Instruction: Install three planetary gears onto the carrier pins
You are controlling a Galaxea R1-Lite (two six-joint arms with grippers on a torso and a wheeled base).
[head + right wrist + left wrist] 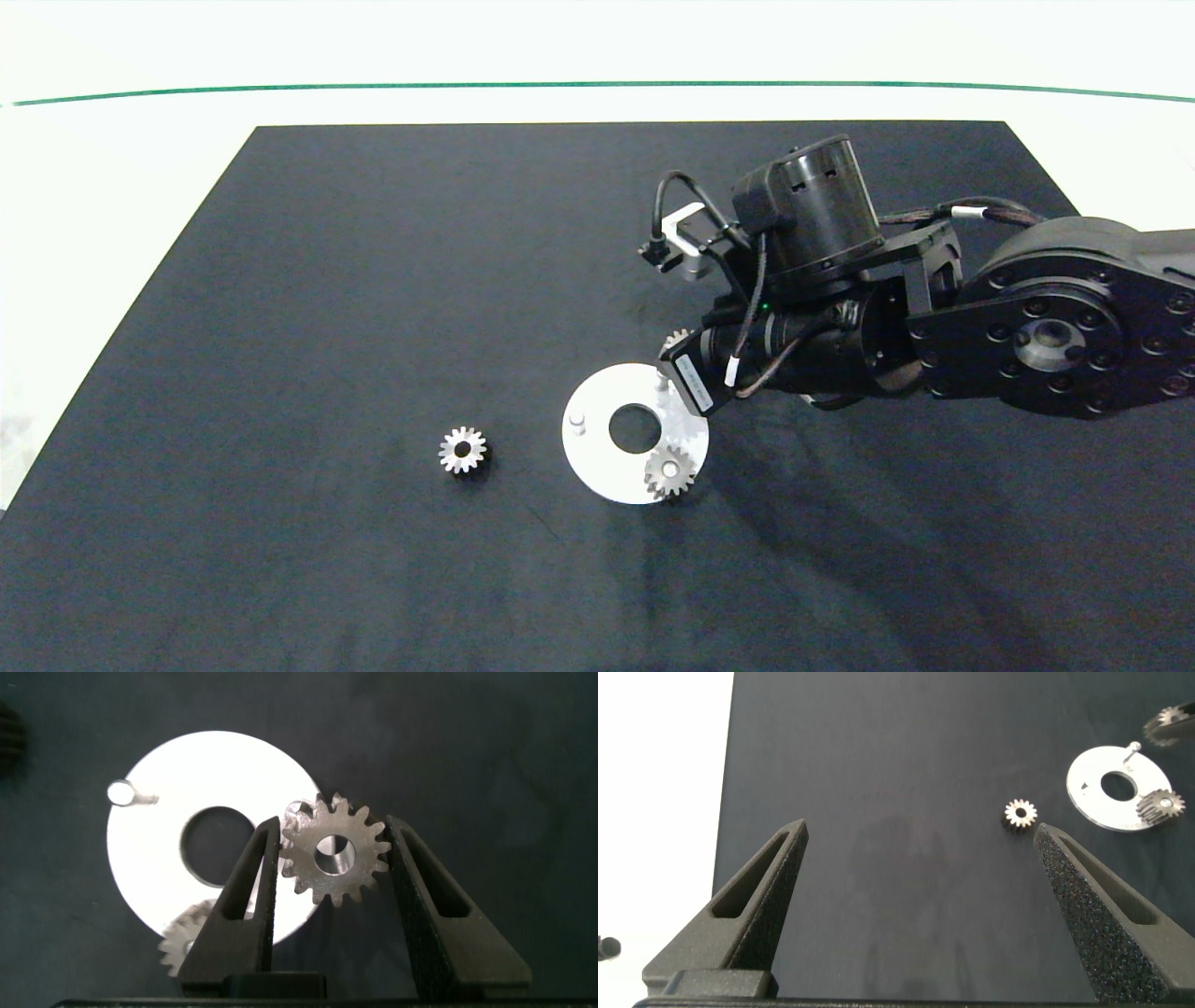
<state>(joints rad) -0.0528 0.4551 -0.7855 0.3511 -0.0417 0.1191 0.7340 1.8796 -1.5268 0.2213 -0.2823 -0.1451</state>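
The white carrier disc [597, 457] lies on the black mat. One planetary gear [669, 471] sits on its near-right pin. A bare pin [577, 422] stands at its left and another [662, 381] at its far right. A second gear [463, 450] lies loose on the mat, left of the disc. My right gripper [334, 826] is shut on a third gear [334, 854], held flat just above the disc's far-right edge, its bore a little off the pin [297, 812] beside it. My left gripper [920, 829] hovers open over the mat's left part, holding nothing.
The black mat [373, 280] covers most of the white table. The right arm [1046, 327] reaches in over the mat's right side. The left arm does not show in the head view.
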